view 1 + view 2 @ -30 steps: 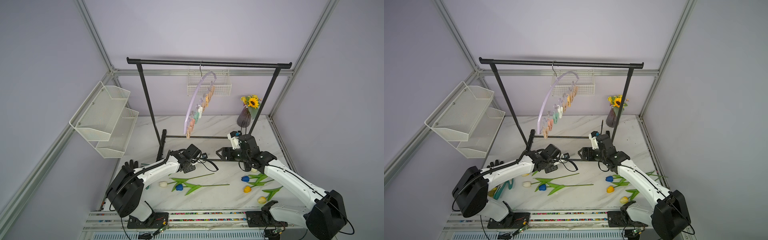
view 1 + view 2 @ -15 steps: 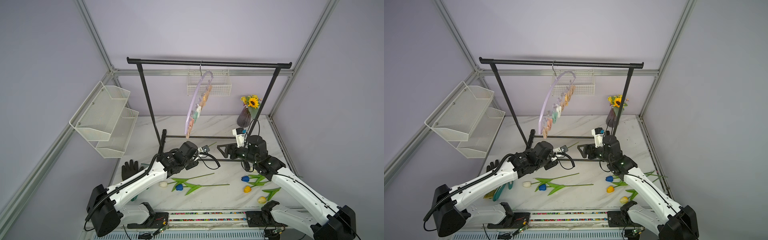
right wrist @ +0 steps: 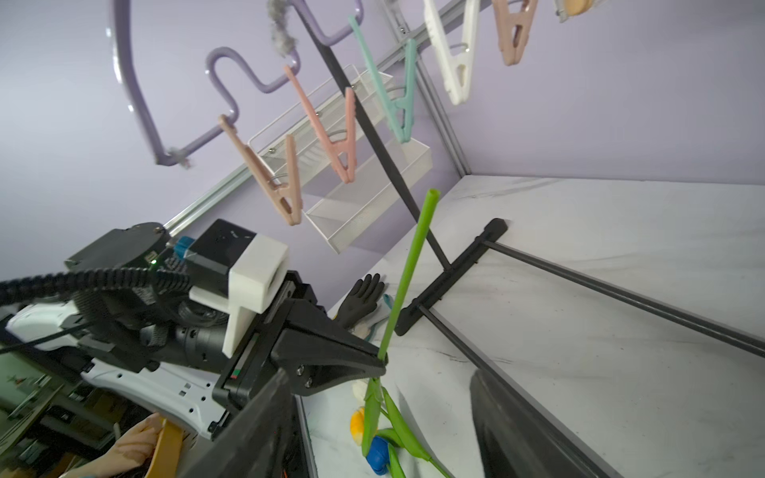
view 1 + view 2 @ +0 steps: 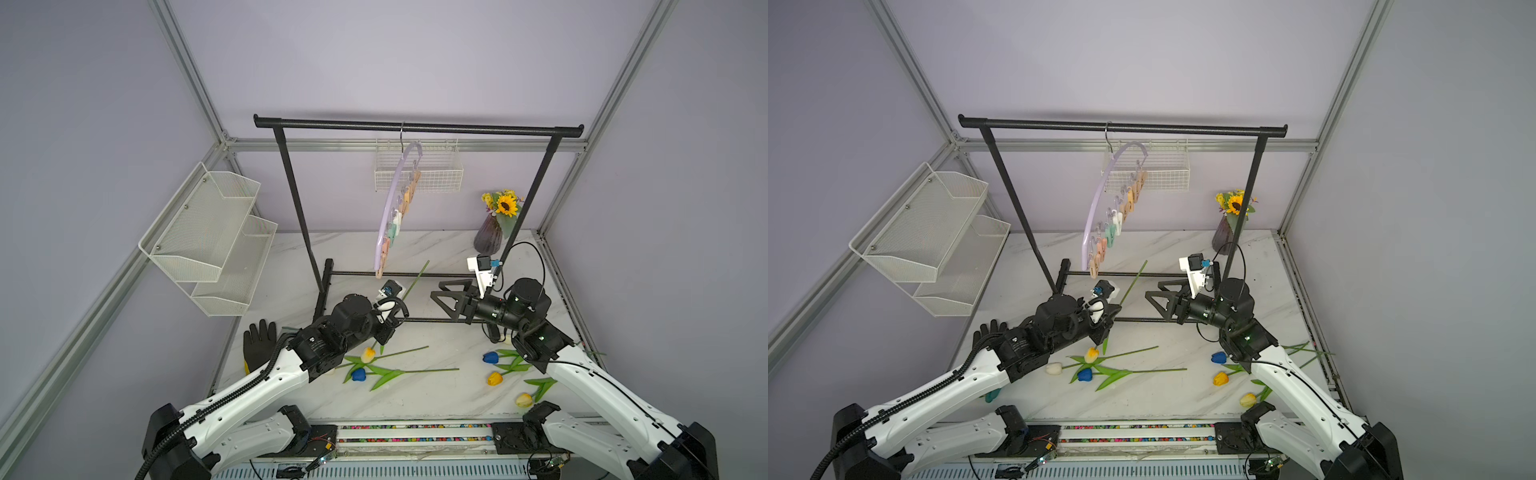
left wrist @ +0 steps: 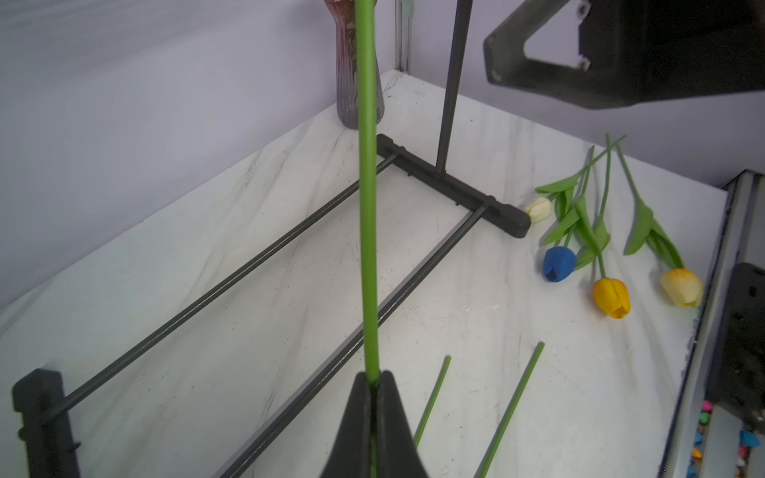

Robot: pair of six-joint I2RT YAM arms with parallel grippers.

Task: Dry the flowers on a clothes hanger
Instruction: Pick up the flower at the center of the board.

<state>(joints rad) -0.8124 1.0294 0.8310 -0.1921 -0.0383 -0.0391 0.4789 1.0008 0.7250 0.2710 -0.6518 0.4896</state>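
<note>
The left gripper is clamping closed on a thin green artificial tulip stem. In a top view, at frame centre, its long axis is rising toward the pale lilac arched plastic hanger, with its cut tip right of the lowest peach clothespin and apart from it. The right gripper, jaws spread and empty, is hovering just right of that tip.

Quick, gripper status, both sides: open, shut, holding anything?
Left gripper: shut on a tulip stem.
Right gripper: open, empty.

Left tool raised held tulip; stem now points toward clothes hanger.
</note>
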